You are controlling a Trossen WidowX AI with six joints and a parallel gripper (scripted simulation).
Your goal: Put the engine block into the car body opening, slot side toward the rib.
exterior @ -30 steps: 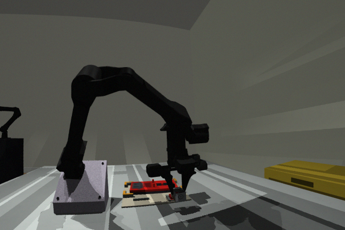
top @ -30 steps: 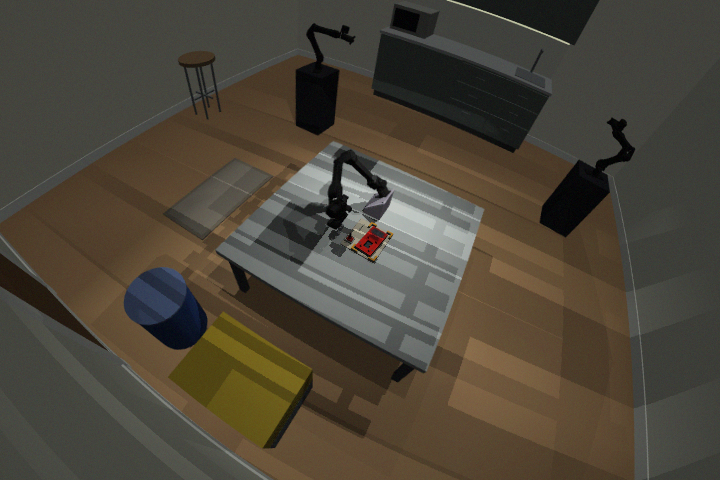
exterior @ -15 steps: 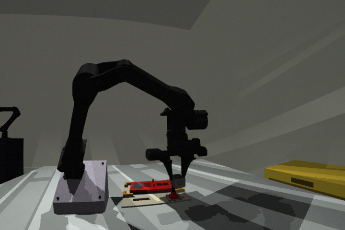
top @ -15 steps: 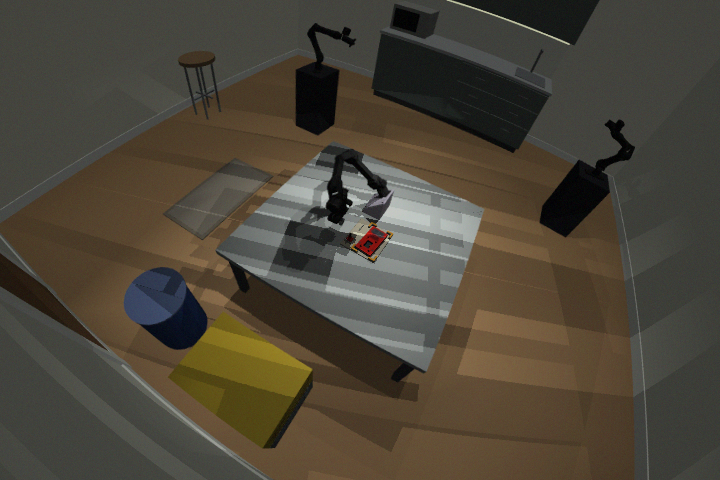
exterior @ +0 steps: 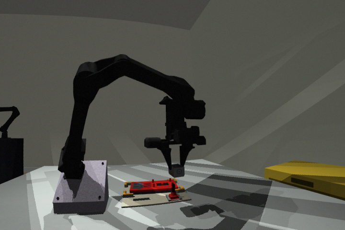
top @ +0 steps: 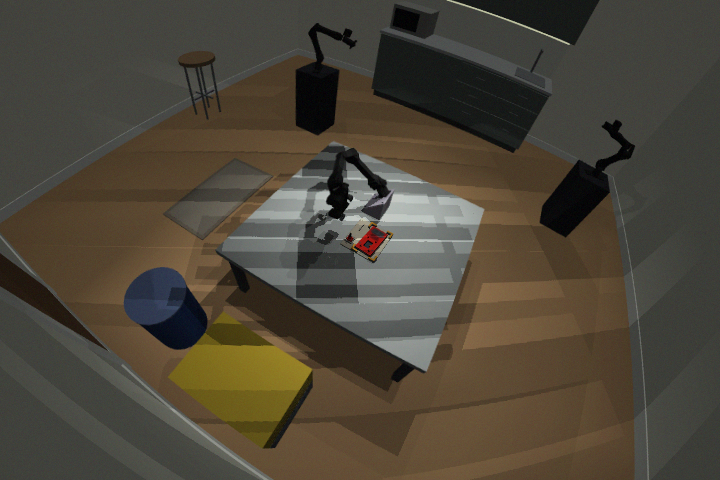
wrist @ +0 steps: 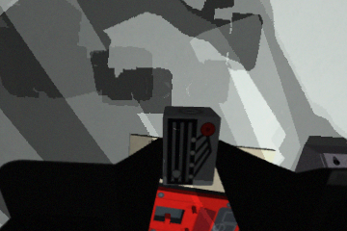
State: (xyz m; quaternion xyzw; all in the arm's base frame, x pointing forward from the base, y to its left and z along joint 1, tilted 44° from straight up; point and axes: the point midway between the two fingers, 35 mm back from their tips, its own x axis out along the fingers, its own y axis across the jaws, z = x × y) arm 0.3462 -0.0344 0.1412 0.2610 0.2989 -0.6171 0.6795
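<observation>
My gripper (exterior: 176, 168) (wrist: 188, 145) (top: 336, 215) is shut on the engine block (exterior: 177, 170) (wrist: 190, 144), a small dark grey block with black slots and a red dot on its face. I hold it in the air above the table, to the right of and above the red car body (exterior: 153, 186) (top: 370, 240) (wrist: 191, 214). The car body lies flat on a beige base plate (exterior: 151, 201) with orange corners. A small red upright piece (exterior: 173, 193) stands on the plate's front right.
The arm's grey base block (exterior: 82, 187) (top: 379, 204) stands left of the car body. A yellow box (exterior: 314, 177) (top: 242, 376) and a blue bin (top: 165, 308) stand off the table. Two other arms on black pedestals (top: 315, 96) (top: 576, 195) stand on the floor.
</observation>
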